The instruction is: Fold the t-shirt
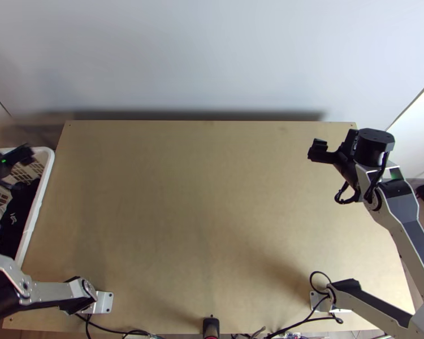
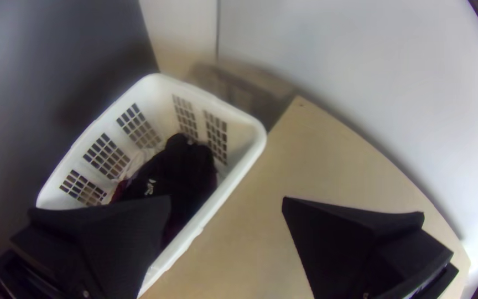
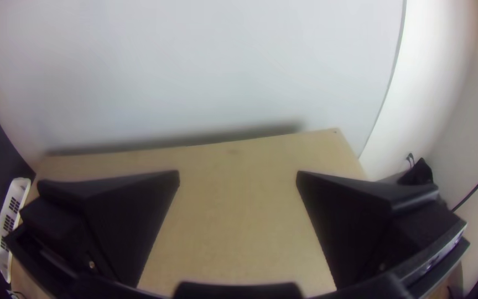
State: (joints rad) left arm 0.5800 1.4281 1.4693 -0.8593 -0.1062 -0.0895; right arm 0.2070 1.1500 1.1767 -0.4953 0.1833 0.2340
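At the far left of the top view, my left gripper [image 1: 11, 158] is over the white basket. In the left wrist view the left gripper [image 2: 226, 205] is open, its fingers wide apart with nothing between them. Dark cloth [image 2: 181, 171] with a small white print lies bunched in the basket; whether it is the t-shirt I cannot tell. My right gripper [image 1: 318, 151] is above the table's far right part. The right wrist view shows the right gripper [image 3: 238, 180] open and holding nothing.
The white basket [image 1: 44, 169] stands against the table's left edge, with some pale cloth [image 2: 138, 161] beside the dark one. The wooden table [image 1: 200, 198] stretches bare between the arms. A pale wall rises behind it, and cables lie along the near edge.
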